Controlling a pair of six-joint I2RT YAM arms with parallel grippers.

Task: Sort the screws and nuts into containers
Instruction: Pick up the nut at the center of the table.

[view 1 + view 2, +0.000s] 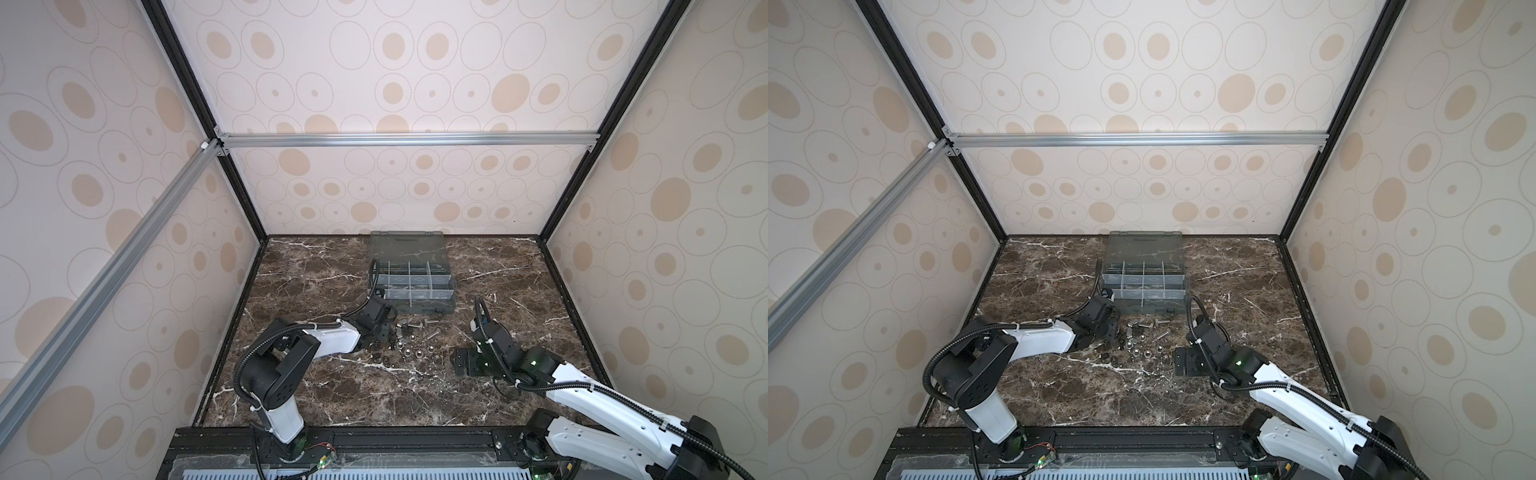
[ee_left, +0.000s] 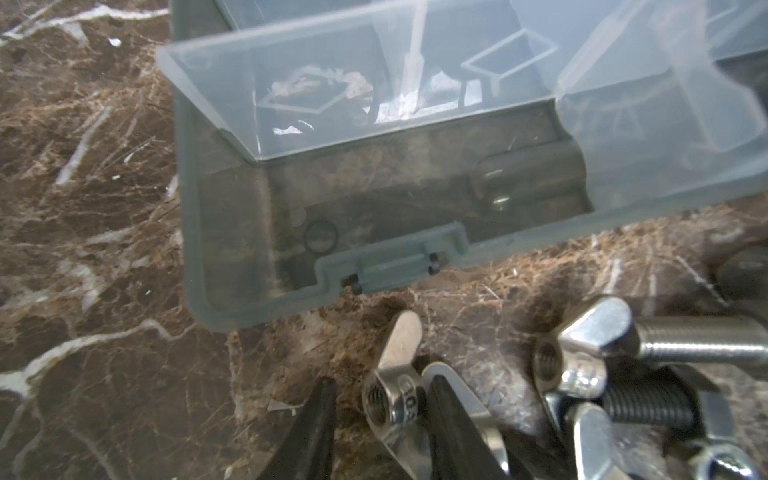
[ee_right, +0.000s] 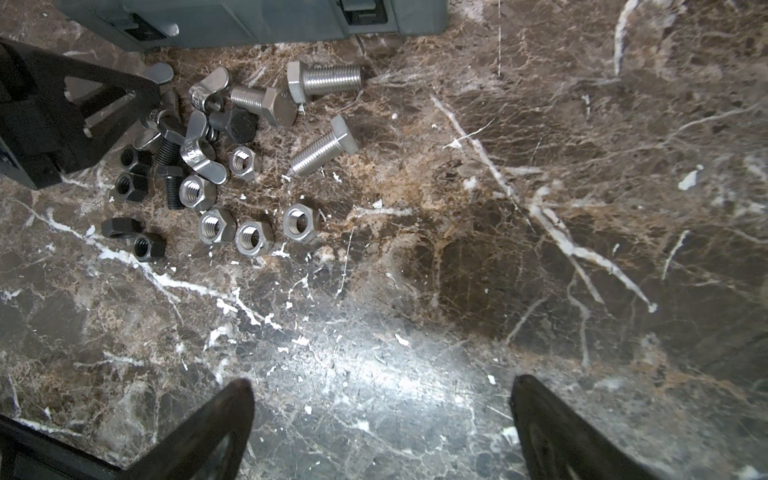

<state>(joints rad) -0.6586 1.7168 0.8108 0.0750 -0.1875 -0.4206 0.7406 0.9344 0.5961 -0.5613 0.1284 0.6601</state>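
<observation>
Stretching low by the organiser box (image 2: pixel 232 232), the left gripper (image 2: pixel 380 380) straddles a wing nut (image 2: pixel 388 401) with narrow fingers (image 2: pixel 320 419), not yet pinching.

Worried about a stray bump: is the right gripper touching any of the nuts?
Apart. Right wrist view: the right gripper has open fingers over bare marble, the nearest silver nut well clear.

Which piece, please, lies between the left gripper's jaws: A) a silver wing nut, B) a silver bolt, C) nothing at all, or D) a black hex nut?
A: the left wrist view shows a silver wing nut lying between the jaws of the left gripper.
</observation>
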